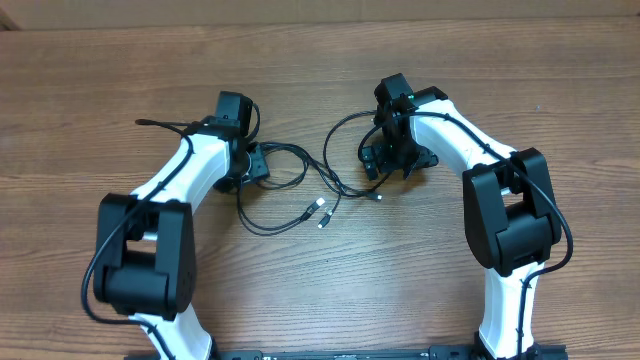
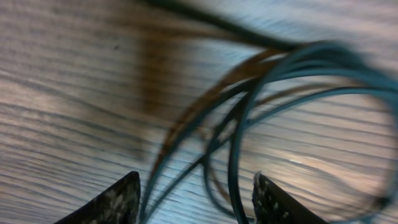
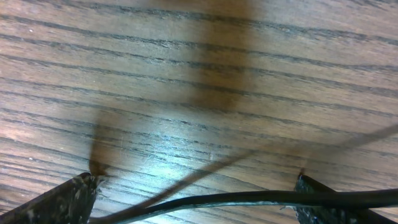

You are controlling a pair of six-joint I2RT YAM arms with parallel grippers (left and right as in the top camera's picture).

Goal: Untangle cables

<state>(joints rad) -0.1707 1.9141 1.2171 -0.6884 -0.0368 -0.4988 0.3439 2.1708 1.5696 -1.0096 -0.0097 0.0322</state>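
Note:
Thin black cables (image 1: 300, 160) lie looped on the wooden table (image 1: 320, 60) between the two arms. Two silver-tipped plug ends (image 1: 314, 208) rest near the middle. My left gripper (image 1: 252, 165) sits low over the left loops. In the left wrist view, several strands of cable (image 2: 236, 143) run between its fingers (image 2: 118, 202), which stand apart without pinching them. My right gripper (image 1: 395, 160) is at the other end of the tangle. In the right wrist view, one cable (image 3: 249, 199) lies across the wide gap between its fingers (image 3: 68, 199), so it is open.
One more cable arcs from the right gripper round to a plug (image 1: 376, 196) near the middle. A thicker wire (image 1: 150, 123) trails off the left arm. Bare wood stretches along the far side and the front of the table.

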